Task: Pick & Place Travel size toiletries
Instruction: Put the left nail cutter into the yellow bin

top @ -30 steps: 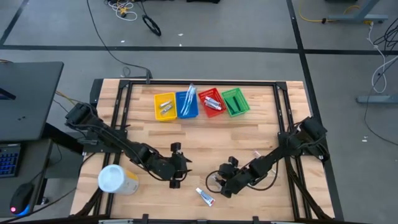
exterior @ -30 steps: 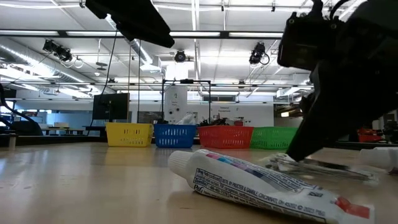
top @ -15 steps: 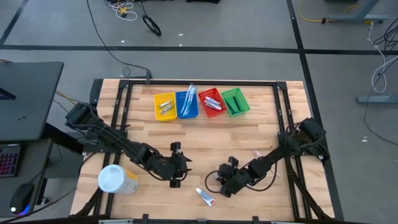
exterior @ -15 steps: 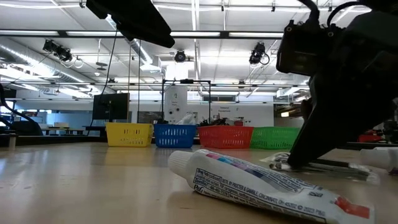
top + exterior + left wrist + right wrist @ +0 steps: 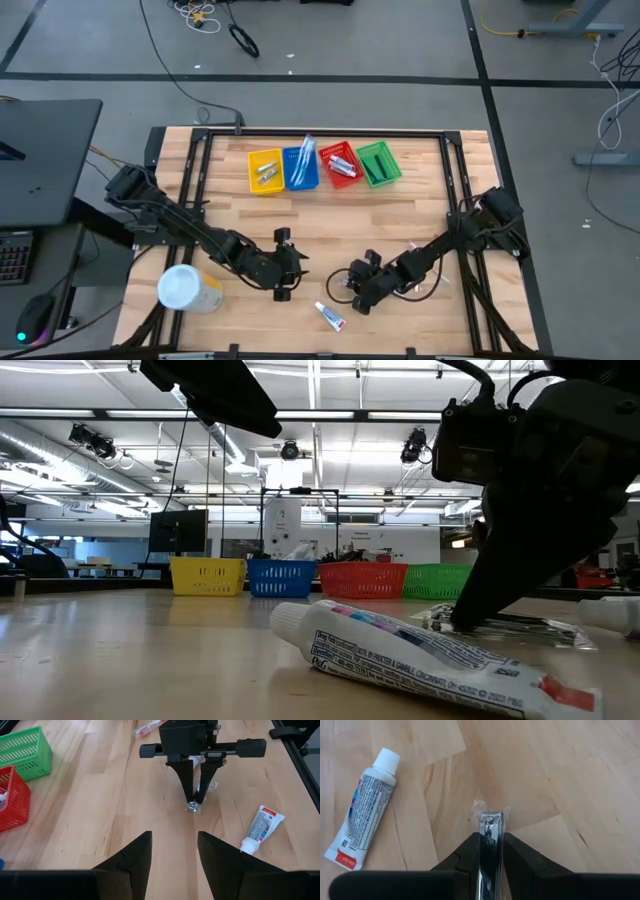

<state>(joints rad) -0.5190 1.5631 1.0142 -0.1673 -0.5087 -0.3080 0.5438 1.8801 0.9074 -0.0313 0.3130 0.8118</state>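
High view: wooden surface (image 5: 330,225) with four baskets in a row at the far edge: yellow basket (image 5: 265,170), blue basket (image 5: 301,167), red basket (image 5: 341,164), green basket (image 5: 378,164), each with small items inside. White-and-yellow container (image 5: 187,289) at the near left corner. Left pincer (image 5: 287,268) sits mid-surface, fingers apart, nothing in it. Right pincer (image 5: 351,291) is down near the front centre on a clear-wrapped nail clipper (image 5: 344,285). Toothpaste tube (image 5: 330,316) lies just beside it, nearer the front edge.

Low view: toothpaste tube (image 5: 420,657) lies flat in the foreground, cap toward the baskets. Right pincer (image 5: 462,622) touches down on the crinkled wrapper (image 5: 520,628) behind the tube.

Left wrist view: left pincer (image 5: 174,857) fingers spread, empty, pointing at the right pincer (image 5: 194,805), whose tips pinch the silvery clipper (image 5: 192,808) against the surface. Toothpaste tube (image 5: 259,827) apart to one side.

Right wrist view: right pincer (image 5: 491,849) narrow, both fingers pressed onto the nail clipper (image 5: 491,840) in its wrapper, resting on the surface. Toothpaste tube (image 5: 365,807) lies apart.
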